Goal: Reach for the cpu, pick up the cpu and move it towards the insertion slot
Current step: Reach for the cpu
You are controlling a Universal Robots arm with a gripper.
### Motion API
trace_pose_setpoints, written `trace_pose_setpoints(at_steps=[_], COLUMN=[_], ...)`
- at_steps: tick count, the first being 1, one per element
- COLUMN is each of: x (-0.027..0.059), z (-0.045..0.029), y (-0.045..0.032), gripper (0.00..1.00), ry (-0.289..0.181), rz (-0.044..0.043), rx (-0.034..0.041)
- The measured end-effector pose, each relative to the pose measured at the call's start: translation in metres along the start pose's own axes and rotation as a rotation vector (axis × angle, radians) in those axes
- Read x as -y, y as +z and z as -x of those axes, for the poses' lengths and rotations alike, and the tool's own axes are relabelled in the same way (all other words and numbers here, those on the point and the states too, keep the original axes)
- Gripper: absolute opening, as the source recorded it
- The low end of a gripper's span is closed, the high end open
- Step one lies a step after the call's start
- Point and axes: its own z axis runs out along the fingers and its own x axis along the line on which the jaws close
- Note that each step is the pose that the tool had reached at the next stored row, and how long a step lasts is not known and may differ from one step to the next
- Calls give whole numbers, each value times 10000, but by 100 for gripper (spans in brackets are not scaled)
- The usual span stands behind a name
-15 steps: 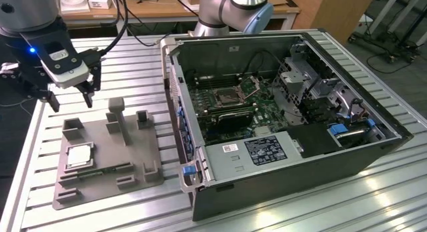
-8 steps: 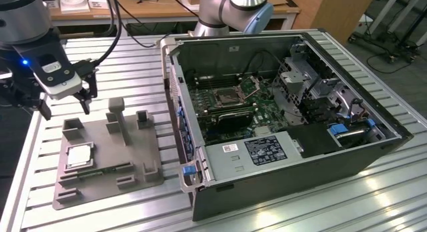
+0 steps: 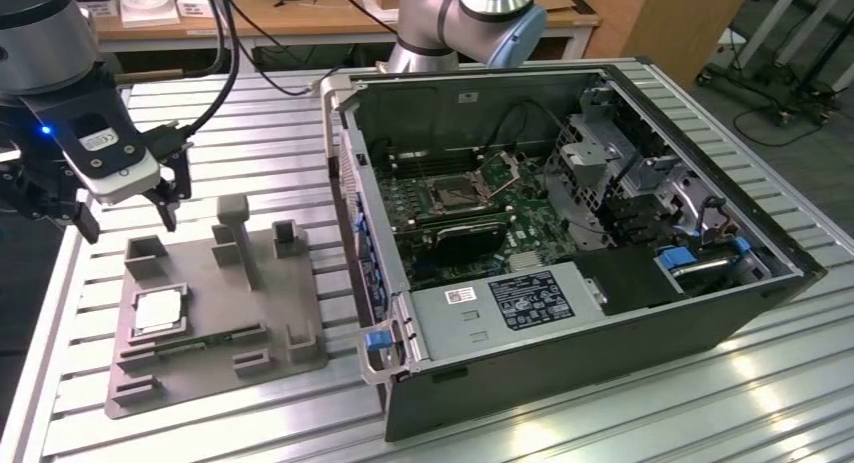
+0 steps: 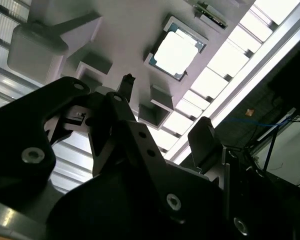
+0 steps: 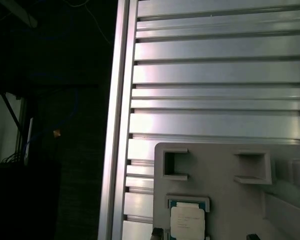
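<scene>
The cpu is a small silvery square chip lying flat in a recess of the grey tray, at the exterior view's left. My gripper hangs open above the tray's far end, nothing between its dark fingers, well clear of the chip. In both wrist views the cpu lies in its recess beyond the fingertips. The insertion slot is a silver-framed square socket on the board inside the open computer case, at the exterior view's right of the tray.
The open computer case lies on the slatted metal table. Grey posts stand up from the tray. A green memory stick lies near the tray's front. The table's side edge runs close beside the tray.
</scene>
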Motion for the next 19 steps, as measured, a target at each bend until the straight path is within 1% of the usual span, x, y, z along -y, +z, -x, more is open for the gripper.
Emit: trace_pose_setpoints(at_steps=[10, 15, 19], x=[0, 1, 2], z=[0, 0, -1], y=[2, 12, 35], gripper=[71, 71, 71], ry=[0, 0, 1], rz=[0, 0, 0], rx=[0, 0, 0])
